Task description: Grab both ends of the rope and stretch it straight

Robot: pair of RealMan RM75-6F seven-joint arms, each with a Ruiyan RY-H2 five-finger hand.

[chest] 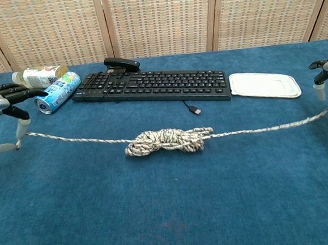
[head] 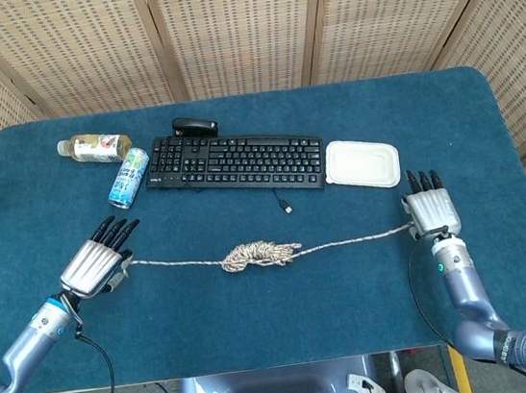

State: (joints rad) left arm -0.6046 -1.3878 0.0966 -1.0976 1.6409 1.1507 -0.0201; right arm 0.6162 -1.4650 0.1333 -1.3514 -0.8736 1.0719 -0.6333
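While rope (head: pixel 260 253) sags btwn hands, lidded container (head: pixel 362 163) shut; contents hidden

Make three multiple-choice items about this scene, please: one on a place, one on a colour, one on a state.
1. Where does the white lidded container lie?
A. right of the keyboard
B. on the keyboard
C. under the rope's bundle

2. What colour is the table cover?
A. red
B. dark blue
C. yellow

3. How is the rope now?
A. coiled in a box
B. cut in two pieces
C. held at both ends, with a bundle in the middle

Answers:
1 A, the container sits just past the keyboard's right end.
2 B, the cloth is dark blue all over.
3 C, the left hand and the right hand each hold an end, and the middle is still bunched on the table.
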